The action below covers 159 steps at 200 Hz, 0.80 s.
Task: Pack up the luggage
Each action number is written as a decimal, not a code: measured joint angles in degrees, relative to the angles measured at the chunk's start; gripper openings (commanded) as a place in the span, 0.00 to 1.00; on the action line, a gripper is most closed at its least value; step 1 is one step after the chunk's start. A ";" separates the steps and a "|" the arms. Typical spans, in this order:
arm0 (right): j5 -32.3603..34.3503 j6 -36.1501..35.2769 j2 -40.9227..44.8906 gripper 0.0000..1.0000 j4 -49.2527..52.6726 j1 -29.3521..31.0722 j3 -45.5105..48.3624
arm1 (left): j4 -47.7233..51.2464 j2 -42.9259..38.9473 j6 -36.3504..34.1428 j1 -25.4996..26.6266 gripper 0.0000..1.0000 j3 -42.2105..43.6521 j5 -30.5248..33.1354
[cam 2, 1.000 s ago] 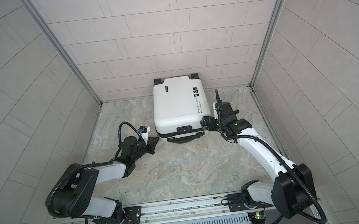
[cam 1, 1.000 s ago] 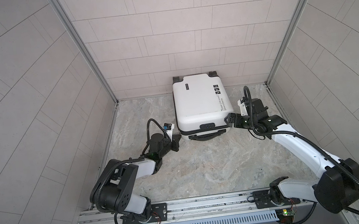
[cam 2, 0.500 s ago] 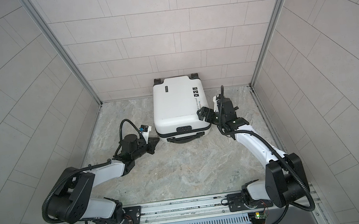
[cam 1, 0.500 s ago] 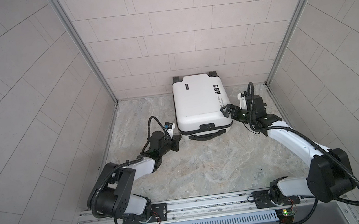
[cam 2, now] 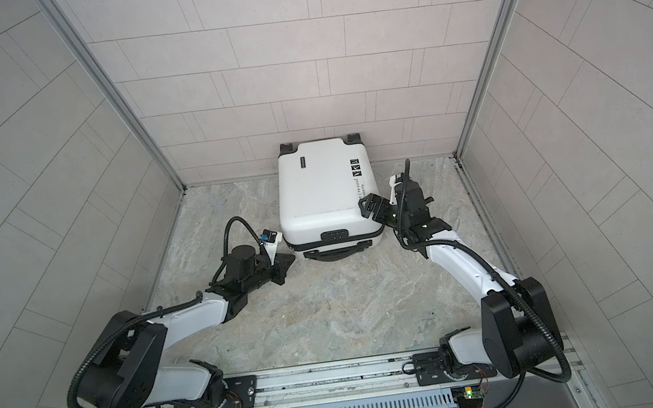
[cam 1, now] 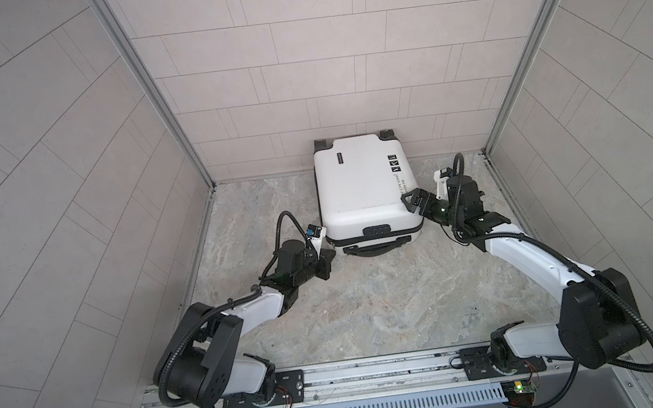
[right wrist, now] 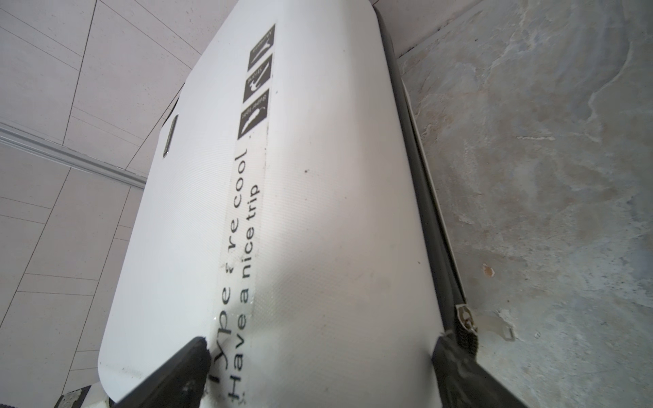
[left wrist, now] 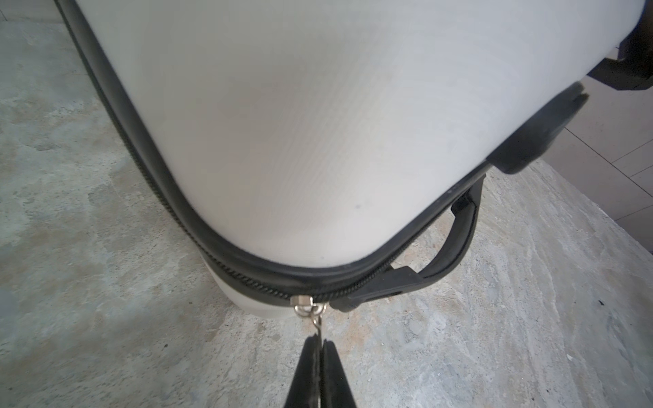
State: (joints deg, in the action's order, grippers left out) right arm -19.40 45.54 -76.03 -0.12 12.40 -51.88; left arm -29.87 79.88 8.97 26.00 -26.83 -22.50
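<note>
Zip step, I reckon: left gripper (left wrist: 321, 344) jaws pinch the zipper pull (left wrist: 319, 326) of the white suitcase (cam 1: 360, 184) lying flat on the desk (cam 1: 369, 300), right gripper (cam 1: 410, 199) jaws wide over its corner, next needs a steady drag along the track (left wrist: 157, 173).

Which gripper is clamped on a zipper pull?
The left gripper: its jaws are pinched shut on the silver zipper pull at the luggage's near corner. The right gripper stands wide open over the opposite near corner.
</note>
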 measured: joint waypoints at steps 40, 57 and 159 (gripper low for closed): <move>1.38 0.61 -0.07 1.00 -0.94 0.52 0.33 | 0.55 -0.02 0.11 1.46 0.00 -0.37 2.01; 1.70 0.76 -0.07 1.00 -1.25 0.63 0.44 | 1.38 0.00 0.17 2.27 0.00 -1.03 2.51; 3.28 0.85 -0.15 1.00 -2.05 0.70 0.59 | 3.74 0.02 0.61 8.04 0.00 -2.56 5.55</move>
State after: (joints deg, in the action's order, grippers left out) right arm -16.12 46.39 -76.18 -2.17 13.10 -51.29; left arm -26.13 79.90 9.58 34.04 -29.39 -16.95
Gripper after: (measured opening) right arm 0.997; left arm 0.053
